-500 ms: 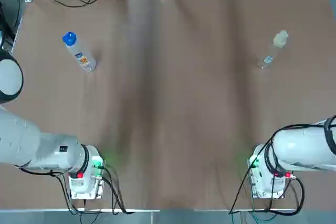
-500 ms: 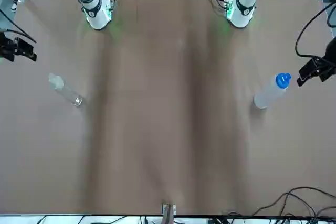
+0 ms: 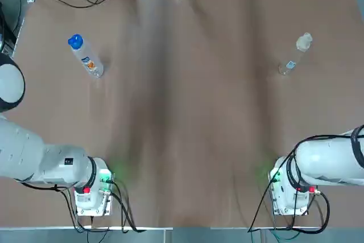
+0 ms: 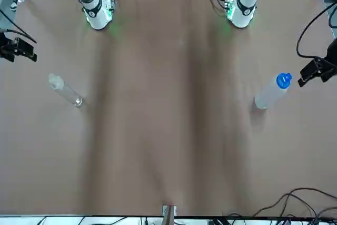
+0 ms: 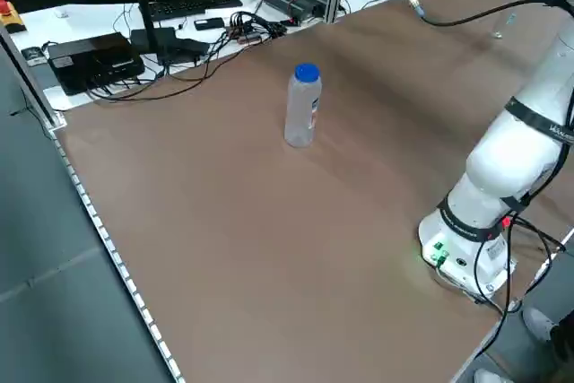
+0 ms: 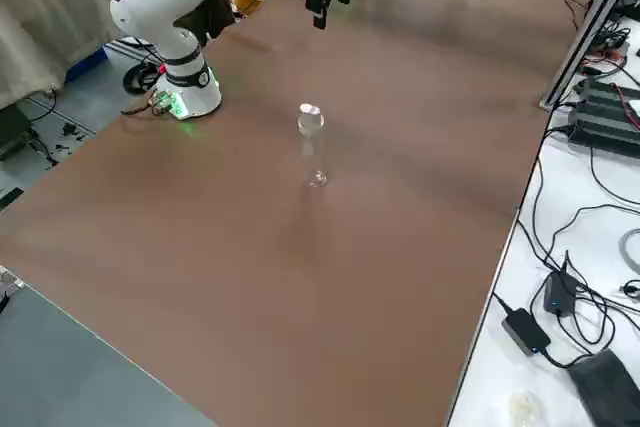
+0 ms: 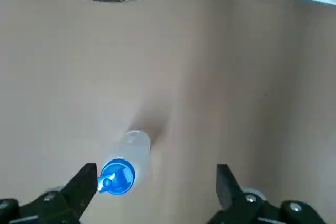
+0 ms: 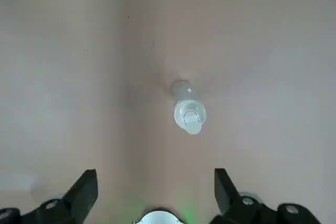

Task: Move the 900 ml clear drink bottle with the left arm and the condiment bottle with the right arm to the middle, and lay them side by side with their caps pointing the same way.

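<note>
Plastic, clear and smooth, forms both bottles on the matte brown bench (image 3: 182, 118). We see the left gripper (image 7: 156, 174) spread wide and empty over the bench's left side, above the drink bottle (image 3: 85, 58), an upright cylinder with a round blue cap. The right gripper (image 8: 155, 174), equally wide and empty, hangs over the bench's right side above the condiment bottle (image 3: 294, 55), slim, upright, pale-capped.

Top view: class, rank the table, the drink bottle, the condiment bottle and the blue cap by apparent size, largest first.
1. Table
2. Drink bottle, the thicker of the two bottles
3. Condiment bottle, about as long but clearly slimmer
4. Blue cap
</note>
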Robot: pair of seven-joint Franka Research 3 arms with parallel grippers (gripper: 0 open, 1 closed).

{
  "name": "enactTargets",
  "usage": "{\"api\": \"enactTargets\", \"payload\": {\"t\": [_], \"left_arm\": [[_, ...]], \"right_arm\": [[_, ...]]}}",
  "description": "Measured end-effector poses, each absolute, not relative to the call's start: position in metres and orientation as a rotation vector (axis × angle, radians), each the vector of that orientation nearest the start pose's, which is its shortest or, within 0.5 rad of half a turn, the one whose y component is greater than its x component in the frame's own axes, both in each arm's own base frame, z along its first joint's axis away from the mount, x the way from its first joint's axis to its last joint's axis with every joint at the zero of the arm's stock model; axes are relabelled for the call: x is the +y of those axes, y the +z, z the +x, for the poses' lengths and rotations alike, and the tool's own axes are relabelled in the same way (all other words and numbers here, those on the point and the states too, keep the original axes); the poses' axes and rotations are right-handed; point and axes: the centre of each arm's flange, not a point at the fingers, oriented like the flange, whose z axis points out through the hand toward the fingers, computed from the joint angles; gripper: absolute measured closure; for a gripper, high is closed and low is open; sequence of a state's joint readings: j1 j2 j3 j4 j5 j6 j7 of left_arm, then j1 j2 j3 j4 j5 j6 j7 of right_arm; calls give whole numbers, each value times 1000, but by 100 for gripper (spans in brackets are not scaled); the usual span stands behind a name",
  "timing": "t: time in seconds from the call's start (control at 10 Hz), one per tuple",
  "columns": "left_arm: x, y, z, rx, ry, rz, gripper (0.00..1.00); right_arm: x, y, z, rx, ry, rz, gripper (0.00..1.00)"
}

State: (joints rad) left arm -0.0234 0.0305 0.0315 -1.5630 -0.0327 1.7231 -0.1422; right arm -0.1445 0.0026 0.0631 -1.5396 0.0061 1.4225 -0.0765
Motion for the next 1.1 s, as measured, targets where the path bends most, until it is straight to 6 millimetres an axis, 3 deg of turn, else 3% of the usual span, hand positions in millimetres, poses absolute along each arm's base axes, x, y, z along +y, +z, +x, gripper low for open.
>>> {"api": "enactTargets", "payload": {"t": [0.3, 0.7, 0.9, 1.1], "left_arm": [[1, 596, 575, -239, -49, -3166, 0], [4, 529, 571, -230, 27, -3163, 0], [20, 497, 553, -211, -27, -3166, 0], [27, 469, 529, -161, -61, -3169, 0]], "right_arm": [[-44, 626, 538, 8, 185, -3120, 2], [-44, 623, 538, 10, 185, -3120, 3], [-49, 606, 542, -6, 172, -3120, 3], [-66, 569, 548, -57, 137, -3120, 3]]}}
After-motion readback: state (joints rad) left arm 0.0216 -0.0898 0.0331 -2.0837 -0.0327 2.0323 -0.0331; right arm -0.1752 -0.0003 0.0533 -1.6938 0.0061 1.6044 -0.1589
